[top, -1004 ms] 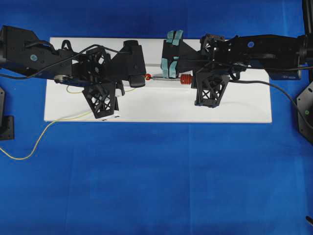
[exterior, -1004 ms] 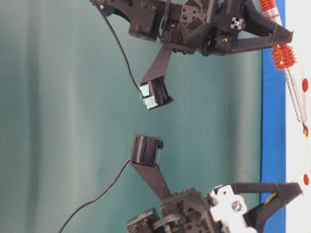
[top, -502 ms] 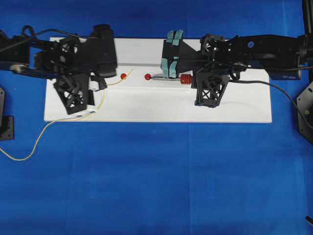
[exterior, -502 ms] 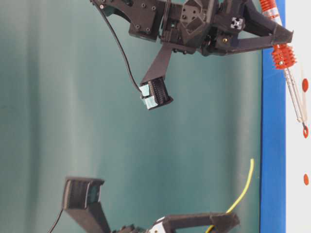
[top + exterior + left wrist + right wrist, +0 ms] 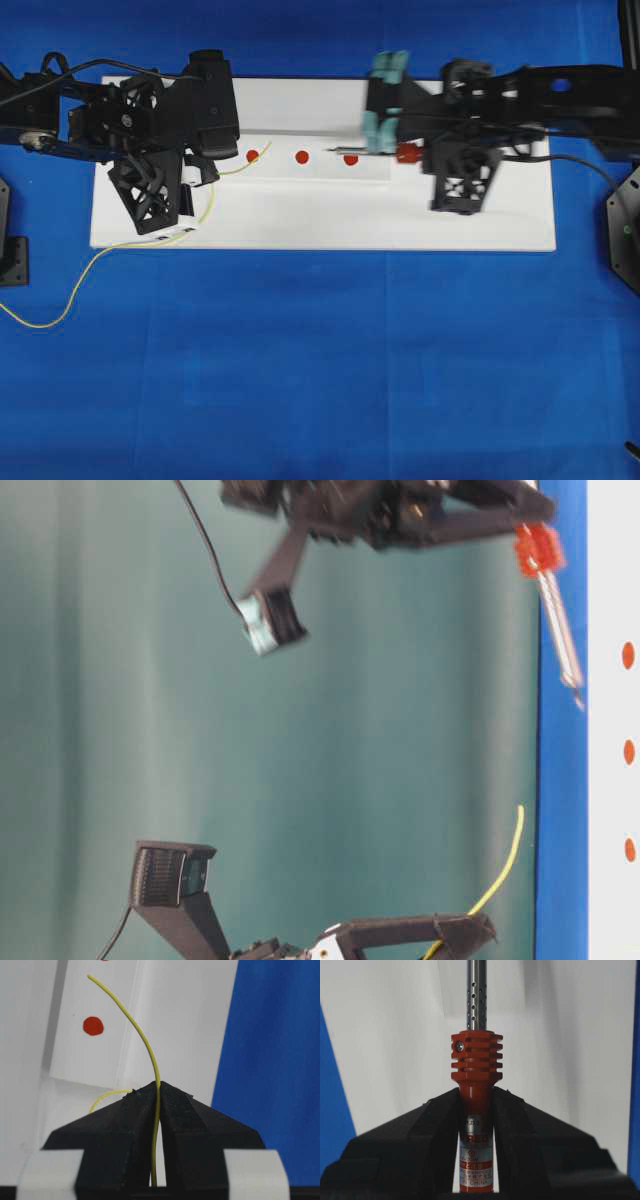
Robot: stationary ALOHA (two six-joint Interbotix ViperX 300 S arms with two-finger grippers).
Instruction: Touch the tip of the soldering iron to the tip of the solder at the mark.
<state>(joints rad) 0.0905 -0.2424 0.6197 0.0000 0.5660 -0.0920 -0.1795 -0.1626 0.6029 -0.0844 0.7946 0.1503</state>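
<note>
On a blue table (image 5: 320,380) lay a white board (image 5: 300,215). At nine o'clock, the left end effector (image 5: 159,1091) pinched the yellow solder (image 5: 135,1025), its tip raised beside the leftmost of three red dots (image 5: 302,157). At three o'clock, the right end effector (image 5: 476,1094) clamped the soldering iron (image 5: 476,1067), its tip over the rightmost dot, nothing between.
</note>
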